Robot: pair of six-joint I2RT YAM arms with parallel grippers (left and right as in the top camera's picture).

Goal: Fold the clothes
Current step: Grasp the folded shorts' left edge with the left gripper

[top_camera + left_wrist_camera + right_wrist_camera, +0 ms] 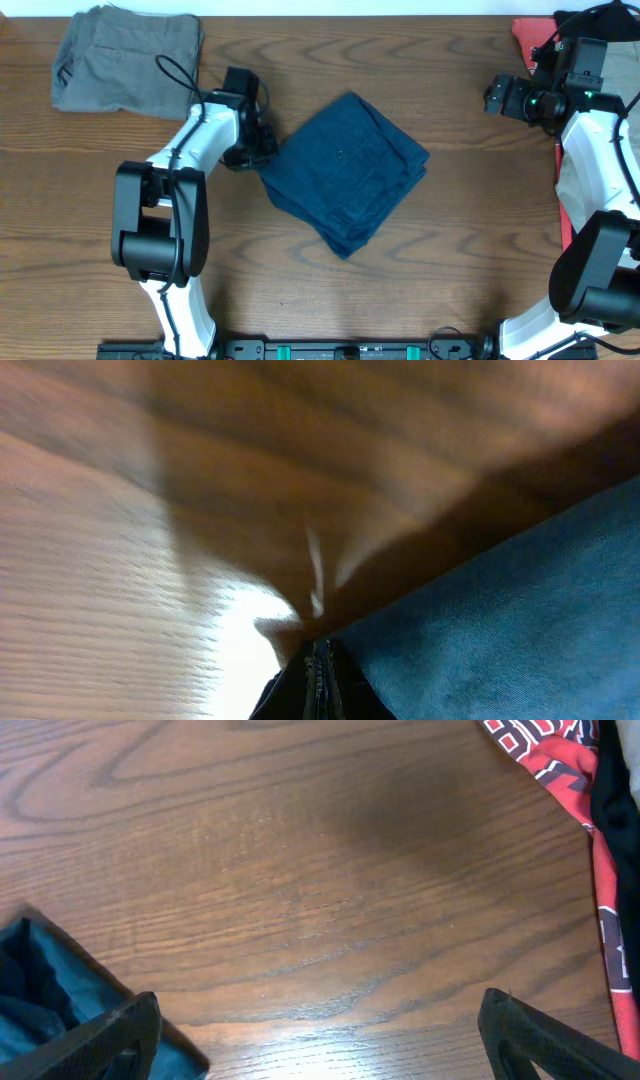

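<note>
The dark navy shorts (347,170) lie folded into a rough square on the middle of the wooden table (420,290). My left gripper (262,150) is at their left corner. In the left wrist view its fingers (320,660) are pressed together at the edge of the blue cloth (510,630), pinching the corner; the view is blurred. My right gripper (495,95) is open and empty above bare wood at the right. Its two fingers (320,1045) stand wide apart, with a corner of the navy shorts (40,985) at the lower left.
Folded grey shorts (125,60) lie at the back left corner. A red printed garment (528,35) lies at the back right, also in the right wrist view (555,760) beside black cloth (620,790). Pale cloth (562,175) lies along the right edge.
</note>
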